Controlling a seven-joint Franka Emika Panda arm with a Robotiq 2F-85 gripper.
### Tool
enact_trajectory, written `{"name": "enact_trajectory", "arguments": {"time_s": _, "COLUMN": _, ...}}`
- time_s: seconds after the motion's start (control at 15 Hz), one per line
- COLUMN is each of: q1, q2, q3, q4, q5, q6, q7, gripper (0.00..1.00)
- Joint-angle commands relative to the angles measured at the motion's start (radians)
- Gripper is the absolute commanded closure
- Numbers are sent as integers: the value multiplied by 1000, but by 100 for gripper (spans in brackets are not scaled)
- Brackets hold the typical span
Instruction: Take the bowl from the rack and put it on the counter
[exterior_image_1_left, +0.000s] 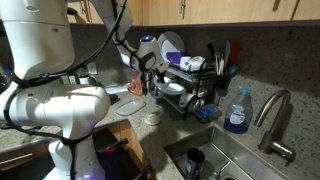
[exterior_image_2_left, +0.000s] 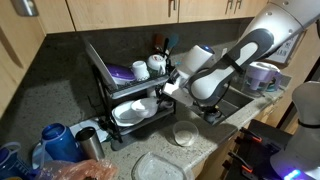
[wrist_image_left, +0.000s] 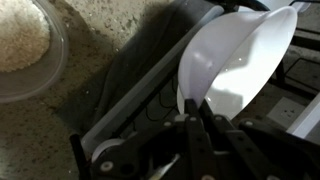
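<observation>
In the wrist view my gripper (wrist_image_left: 191, 104) is shut on the rim of the bowl (wrist_image_left: 245, 55), a plain white bowl that is tilted on edge. It hangs just off the end of the black wire rack (wrist_image_left: 130, 75), above the speckled counter (wrist_image_left: 95, 35). In both exterior views the gripper (exterior_image_1_left: 147, 84) (exterior_image_2_left: 174, 88) is at the lower tier's end of the rack (exterior_image_1_left: 192, 95) (exterior_image_2_left: 100, 78). The bowl is plain to see there at the fingers.
A wider white bowl (exterior_image_2_left: 130, 112) lies on the lower tier. Mugs (exterior_image_2_left: 141, 70) and a white-and-purple plate (exterior_image_1_left: 170, 45) stand on top. A pale round dish (exterior_image_1_left: 152, 117) (exterior_image_2_left: 185, 135) (wrist_image_left: 20, 45) sits on the counter below the gripper. The steel sink (exterior_image_1_left: 235, 160) and faucet (exterior_image_1_left: 275, 115) are beside the rack.
</observation>
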Motion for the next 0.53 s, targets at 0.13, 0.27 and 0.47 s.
{"name": "enact_trajectory", "arguments": {"time_s": 0.13, "q1": 16, "q2": -71, "q3": 31, "q4": -95, "q5": -39, "q6": 6, "q7": -73, "gripper": 99}}
{"name": "enact_trajectory", "arguments": {"time_s": 0.27, "q1": 21, "q2": -84, "q3": 44, "q4": -122, "q5": -36, "q6": 16, "q7": -104, "gripper": 99}}
{"name": "enact_trajectory", "arguments": {"time_s": 0.47, "q1": 22, "q2": -119, "q3": 78, "q4": -158, "q5": -4, "q6": 2, "q7": -159, "gripper": 99}}
